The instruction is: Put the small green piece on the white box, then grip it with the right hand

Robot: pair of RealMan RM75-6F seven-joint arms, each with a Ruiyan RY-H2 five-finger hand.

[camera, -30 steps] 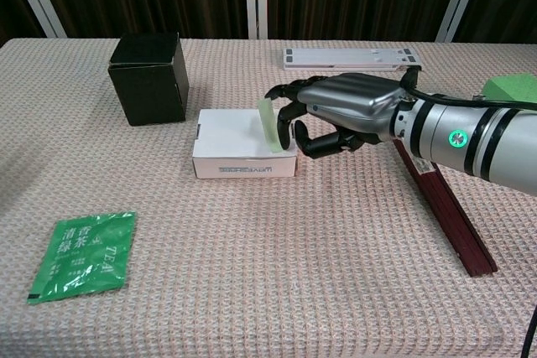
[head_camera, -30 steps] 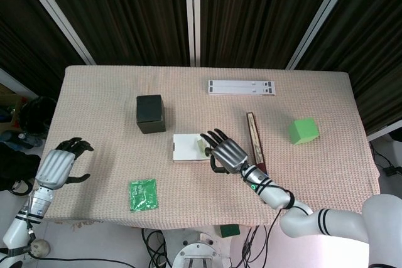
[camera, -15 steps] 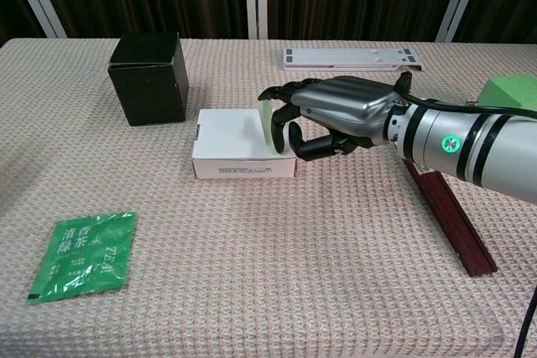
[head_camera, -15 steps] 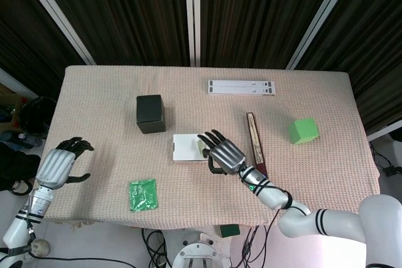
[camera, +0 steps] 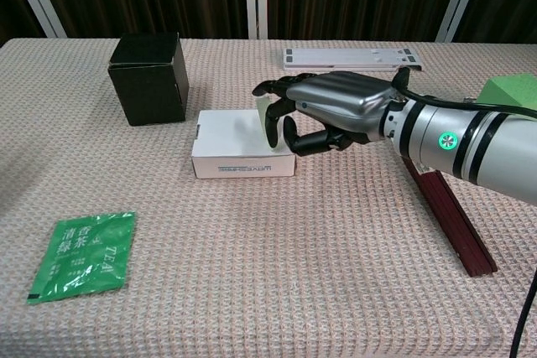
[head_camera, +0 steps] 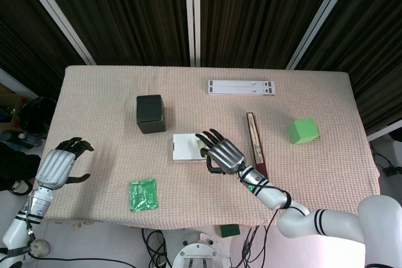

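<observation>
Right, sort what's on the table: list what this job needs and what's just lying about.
Needed:
small green piece
white box
right robot hand

Lying about:
black box
green tea packet
green block
white strip
dark red bar
left robot hand, idle

the right hand [camera: 323,115] covers nearly all of the small green piece [camera: 265,107]; only a pale sliver shows between its fingers over the white box [camera: 235,157], whose right end it also hides. whether the fingers actually clamp the piece can't be told. in the chest view the green block [camera: 513,90] is cut by the right edge, and the left hand [head_camera: 59,164] is out of frame.
</observation>
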